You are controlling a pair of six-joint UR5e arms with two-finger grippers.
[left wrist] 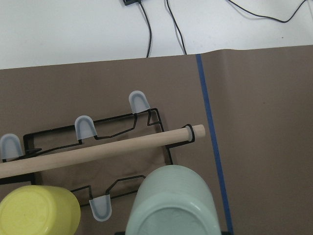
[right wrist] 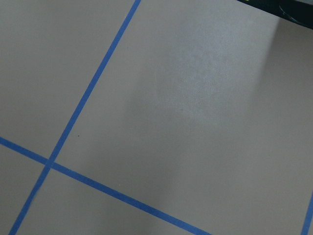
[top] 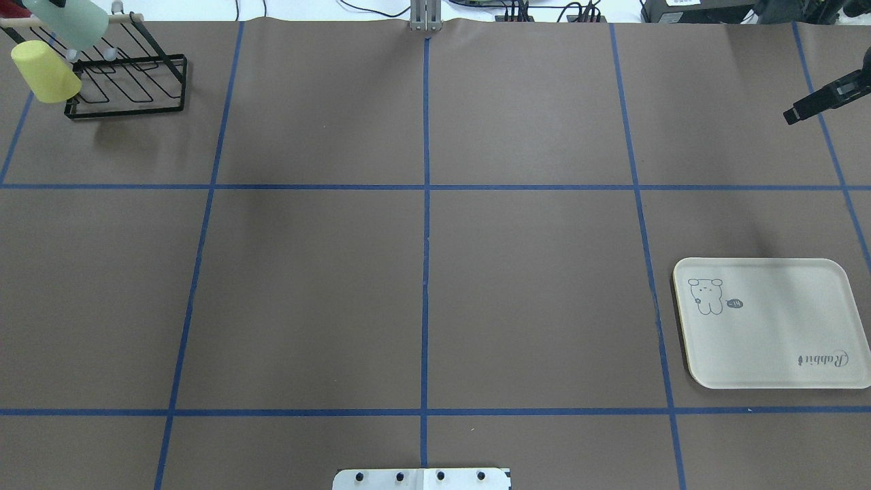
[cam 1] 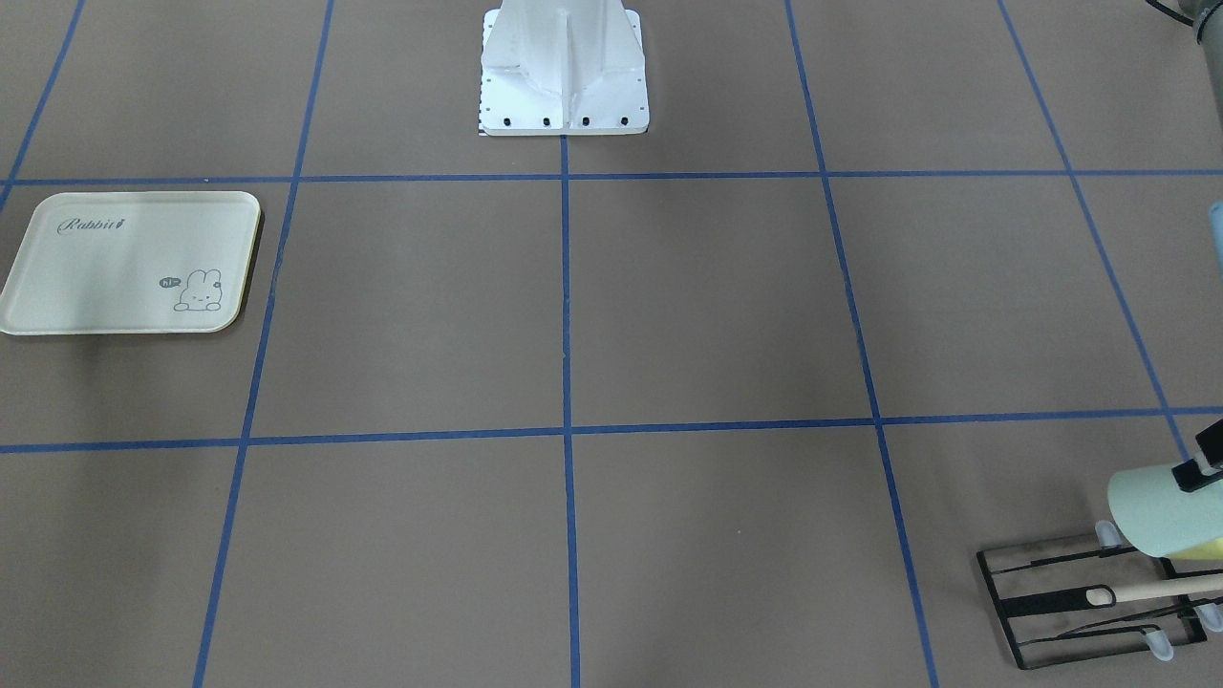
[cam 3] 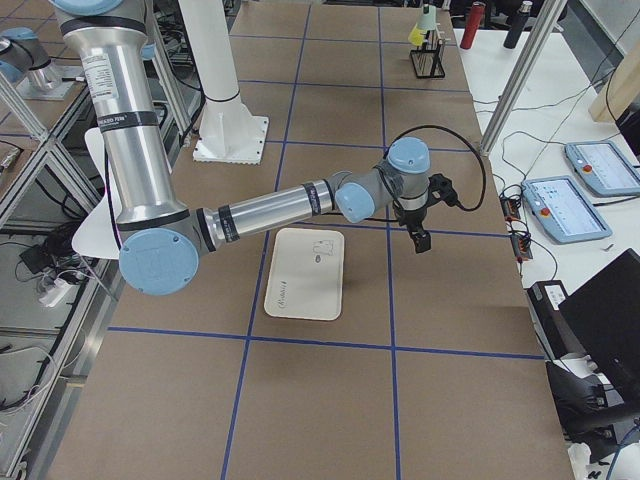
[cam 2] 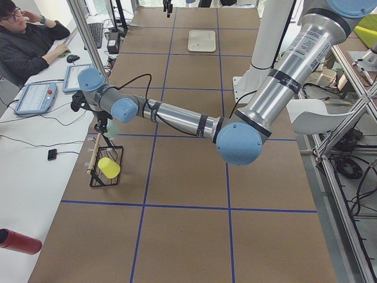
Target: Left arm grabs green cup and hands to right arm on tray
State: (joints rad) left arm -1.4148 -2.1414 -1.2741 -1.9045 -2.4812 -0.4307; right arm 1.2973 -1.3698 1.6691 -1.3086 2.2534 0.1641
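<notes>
Grip looks on: your left end effector pinches the green cup, tipped sideways just above the black rack at the table's far left corner. The tray sits near right. Your right end effector hovers beyond it, and it's wide open.

"Rabbit" in script and "hi" bubble on tray

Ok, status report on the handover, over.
Left gripper at green cup over rack, grip confirmed. Right gripper holding nothing, off the tray. Yellow cup close beside green cup.
</notes>
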